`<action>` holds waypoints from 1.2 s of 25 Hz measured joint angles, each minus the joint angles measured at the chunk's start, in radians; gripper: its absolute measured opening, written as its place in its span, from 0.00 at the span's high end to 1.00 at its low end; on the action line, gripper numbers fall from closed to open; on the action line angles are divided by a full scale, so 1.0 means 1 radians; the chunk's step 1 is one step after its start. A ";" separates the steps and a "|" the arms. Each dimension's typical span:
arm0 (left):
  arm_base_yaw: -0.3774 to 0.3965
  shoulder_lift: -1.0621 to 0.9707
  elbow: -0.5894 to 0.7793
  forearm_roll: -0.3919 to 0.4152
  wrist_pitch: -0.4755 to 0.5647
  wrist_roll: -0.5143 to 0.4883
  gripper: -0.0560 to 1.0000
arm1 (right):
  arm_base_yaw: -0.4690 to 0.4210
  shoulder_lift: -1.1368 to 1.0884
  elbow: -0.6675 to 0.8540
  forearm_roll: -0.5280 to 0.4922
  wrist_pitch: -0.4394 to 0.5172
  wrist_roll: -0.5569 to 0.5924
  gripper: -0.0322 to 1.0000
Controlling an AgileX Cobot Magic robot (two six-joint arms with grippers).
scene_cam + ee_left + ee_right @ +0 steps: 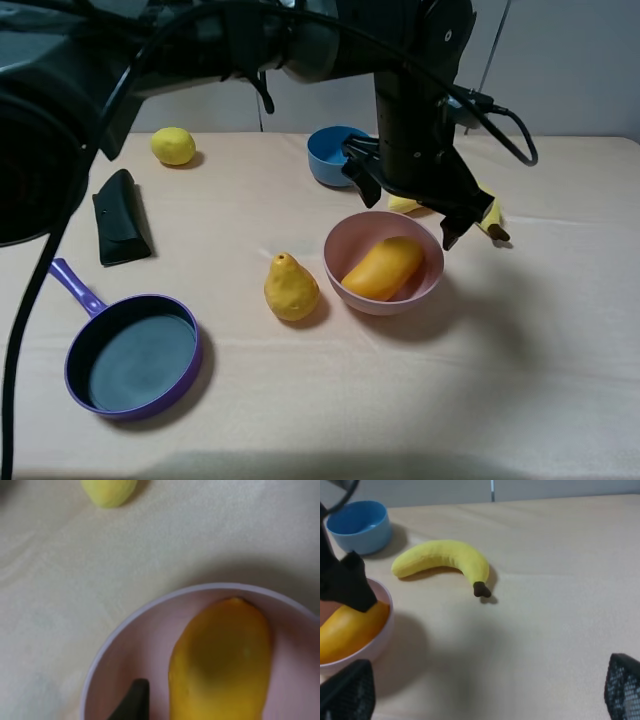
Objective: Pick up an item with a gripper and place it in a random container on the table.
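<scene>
A: Exterior high?
B: Mango [383, 268] lies on its side inside the pink bowl [362, 238] on the counter [500, 380]. Left claw [408, 210] hangs just above the bowl's far rim, fingers spread, gripping nothing. Its bulk hides most of the banana [492, 218] behind the bowl and part of the blue bowl [325, 155]. Pear [290, 288] stands just beside the bowl.
A: Left wrist?
B: Blurred. Mango [220, 660] and bowl [115, 645] both cut off by the frame. One dark fingertip [134, 700] shows inside the bowl, beside the mango; contact unclear. A yellow fruit [110, 492] outside the bowl is cut off and too soft to name.
A: Right wrist?
B: Right claw [485, 695]: only two mesh fingertips [347, 692] at the frame corners, wide apart, bare counter between. Bowl [382, 630] cut off; one black finger [350, 582] of the left claw covers part of the mango [350, 630]. Banana [445, 560] beyond the bowl shows whole.
</scene>
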 joint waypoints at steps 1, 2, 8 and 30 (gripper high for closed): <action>0.000 0.000 -0.021 0.000 0.029 0.000 0.01 | 0.000 0.000 0.000 0.000 0.000 0.000 0.30; 0.000 0.000 -0.042 0.000 0.058 0.000 0.01 | 0.000 0.000 0.000 0.000 0.000 0.000 0.30; 0.000 -0.005 -0.121 -0.004 0.108 0.000 0.01 | 0.000 0.000 0.000 0.000 0.000 0.000 0.30; 0.000 -0.287 0.078 -0.080 0.110 0.000 0.02 | 0.000 0.000 0.000 0.000 0.000 0.000 0.30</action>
